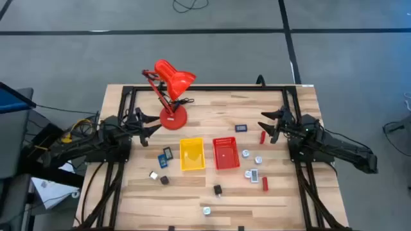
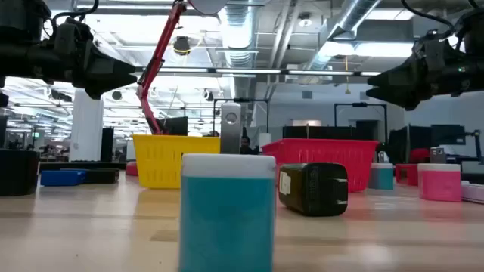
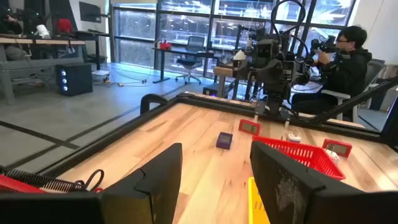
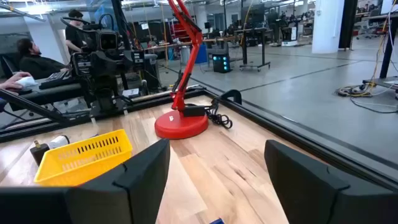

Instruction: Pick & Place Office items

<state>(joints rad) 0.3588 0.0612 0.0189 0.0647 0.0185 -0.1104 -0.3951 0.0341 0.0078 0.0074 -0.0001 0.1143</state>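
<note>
The office items, small flat blue and red rectangles (image 1: 241, 128) with black and silvery-white roundish bits (image 1: 246, 153), lay scattered over the pale wooden table (image 1: 212, 109), mostly around the yellow slatted plastic tray (image 1: 191, 154) and the red slatted plastic tray (image 1: 225, 153), which sat side by side between our two grippers. We found the pieces too small in the high view to name singly. A blue rectangle and a red one (image 1: 262, 136) lay just inboard of our right gripper (image 1: 264, 124); two blue pieces (image 1: 167, 153) lay just below and inboard of our left gripper (image 1: 155, 122).

Both grippers hung above the table, well apart at opposite edges, fingers spread and gripping nothing; each wrist view showed bare wood between its dark fingers (image 3: 155, 180).

In the low view a teal block with a white cap (image 2: 227, 208) stood so close that it hid much of the table, and a black boxy piece (image 2: 314, 189) lay just behind it. The big red desk lamp (image 1: 170, 86) stood beyond the left gripper; its head was cut off in the low view. A seated person (image 3: 345, 59) showed behind the far arm in the left wrist view.
</note>
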